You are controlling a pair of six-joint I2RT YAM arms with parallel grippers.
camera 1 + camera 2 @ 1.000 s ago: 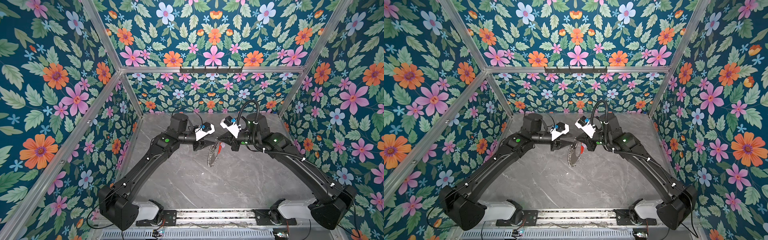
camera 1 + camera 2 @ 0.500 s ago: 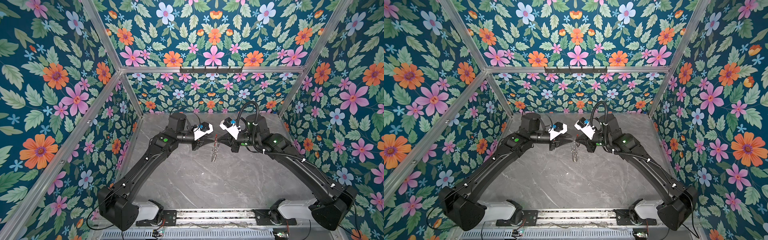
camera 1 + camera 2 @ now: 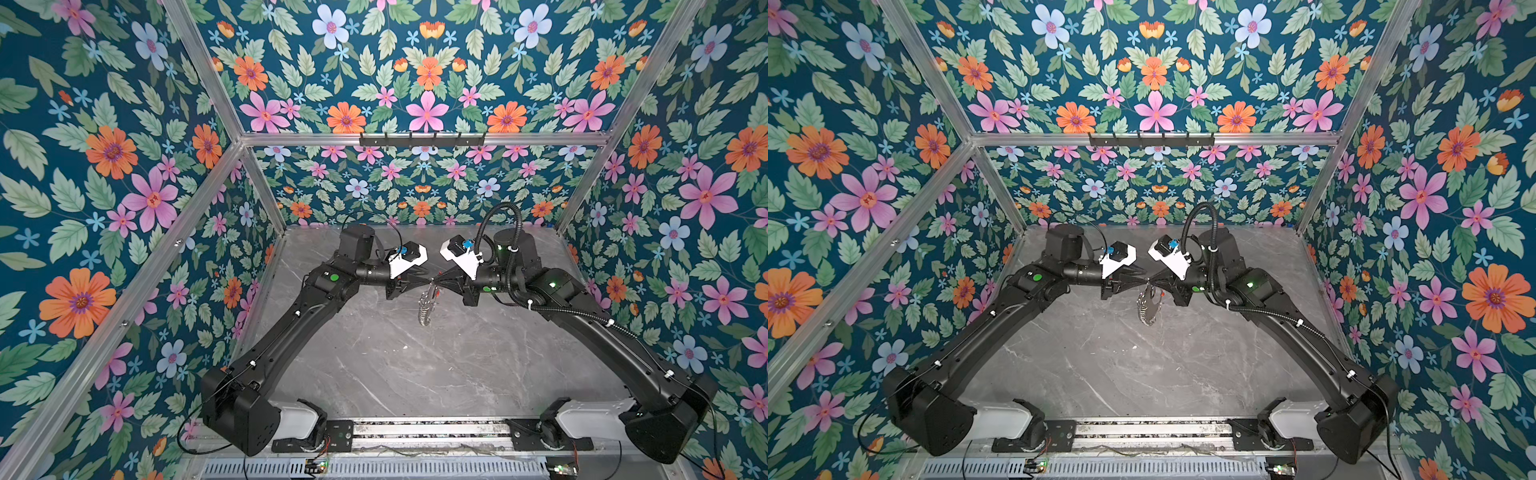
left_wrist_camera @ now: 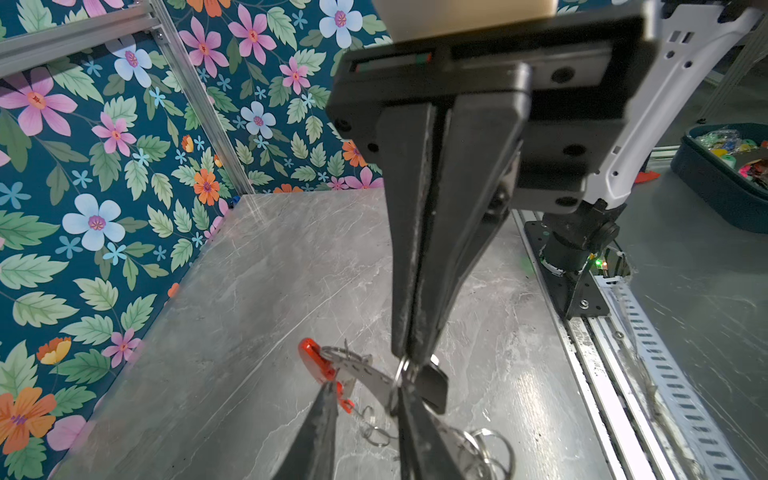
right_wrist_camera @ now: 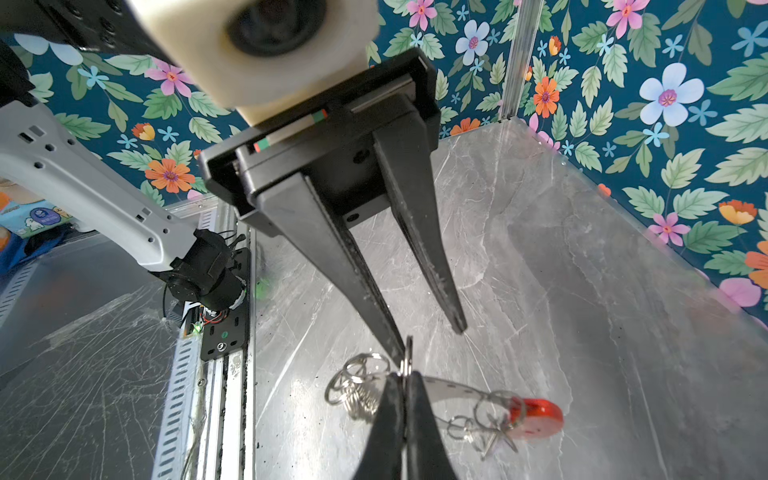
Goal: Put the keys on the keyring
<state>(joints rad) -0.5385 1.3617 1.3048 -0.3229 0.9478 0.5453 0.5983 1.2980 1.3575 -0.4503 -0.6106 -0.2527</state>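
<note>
The keyring [image 3: 426, 305] hangs above the tabletop between both arms, seen in both top views [image 3: 1148, 309]. Its metal band runs to a red section [image 4: 316, 361], with small silver rings [image 5: 357, 382] bunched on it. My right gripper [image 5: 405, 380] is shut on the keyring, and a small ring [image 5: 409, 353] stands edge-on above its tips. A black key [image 4: 434, 386] hangs right beside those tips [image 4: 409, 359]. My left gripper [image 4: 365, 390] faces it with the jaws a little apart. One fingertip [image 5: 395, 340] touches that small ring; the other fingertip [image 5: 457, 328] is free.
A metal rail [image 3: 428, 428] runs along the table's front edge between the arm bases. Flowered walls close in the left, back and right. A black hook bar [image 3: 422, 139] sits high on the back wall. A blue bin [image 4: 723, 174] of coloured items stands outside the cell.
The left gripper's jaws have narrowed. The keyring has turned a little and stays hanging from the right gripper.
</note>
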